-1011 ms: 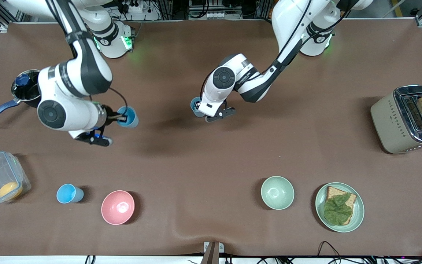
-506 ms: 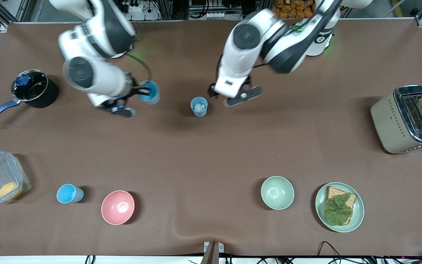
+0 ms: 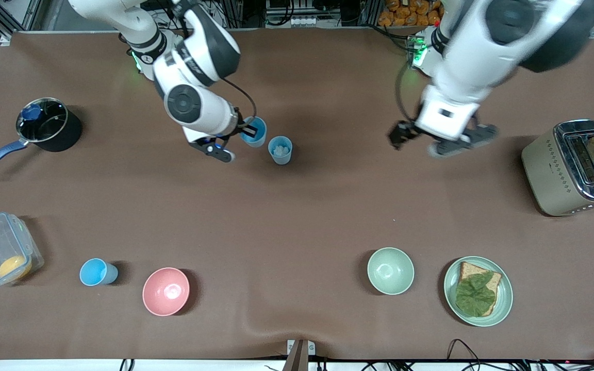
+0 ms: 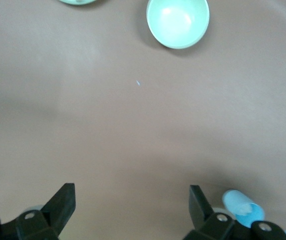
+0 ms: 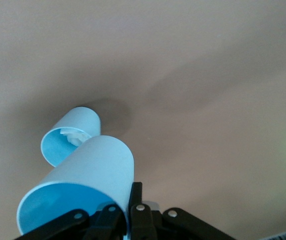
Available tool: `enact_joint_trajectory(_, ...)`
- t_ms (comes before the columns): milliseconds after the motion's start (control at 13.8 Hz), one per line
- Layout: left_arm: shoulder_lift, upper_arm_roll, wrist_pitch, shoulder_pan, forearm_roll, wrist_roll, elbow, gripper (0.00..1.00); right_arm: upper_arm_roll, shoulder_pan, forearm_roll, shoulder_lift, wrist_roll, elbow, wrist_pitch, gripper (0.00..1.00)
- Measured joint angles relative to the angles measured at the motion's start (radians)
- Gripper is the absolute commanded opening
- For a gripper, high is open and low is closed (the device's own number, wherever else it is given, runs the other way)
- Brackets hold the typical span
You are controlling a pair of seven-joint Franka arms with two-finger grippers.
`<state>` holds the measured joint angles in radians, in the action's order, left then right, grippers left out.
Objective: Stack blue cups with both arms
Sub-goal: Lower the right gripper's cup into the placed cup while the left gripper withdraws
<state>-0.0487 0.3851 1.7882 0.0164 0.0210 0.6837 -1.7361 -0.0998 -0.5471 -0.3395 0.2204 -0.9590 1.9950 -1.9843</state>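
Right, starting at the edge nearest the front camera: a pink bowl (image 3: 166,291), a bright blue cup (image 3: 98,272) beside it, and a clear lidded container (image 3: 1,256) with something orange inside at the right arm's end of the table. Along the same row sit a pale green bowl (image 3: 390,270) and a green plate (image 3: 502,304) carrying bread topped with a leaf, toward the left arm's end.

Farther up the table, the grey-blue cup (image 3: 280,150) stands upright on the brown table (image 3: 297,216) with some small white bits in it. Just beside it, the right gripper (image 3: 246,132) has its fingers pinched on the rim of the sky-blue cup (image 3: 254,131), one finger inside and one outside. In the right wrist view that sky-blue cup (image 5: 85,180) is tilted and sits close against the grey-blue cup (image 5: 71,135); whether they touch I cannot tell.

Over toward the left arm's end, the left gripper (image 3: 437,140) hangs above bare table with its jaws spread wide and nothing between them; the left wrist view shows both fingers (image 4: 58,205) far apart.

Farther still, a black pot (image 3: 49,125) with a blue handle sits at the right arm's end, and a toaster (image 3: 570,167) with a slice of bread standing in one slot sits at the left arm's end.
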Motion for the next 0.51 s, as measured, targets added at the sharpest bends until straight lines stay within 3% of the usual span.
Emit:
enact_joint_trajectory(289,0.004,-0.001,-0.042,-0.141,0.0,-0.217,0.007,1.0,0.0,-0.045,-0.001,0.05,-0.085,0.001,-0.089,0.0)
enact_joint_trajectory(506,0.012,-0.001,-0.119,-0.198,0.0,-0.294,0.062,1.0,0.0,-0.063,-0.002,0.06,-0.114,0.001,-0.114,0.0)
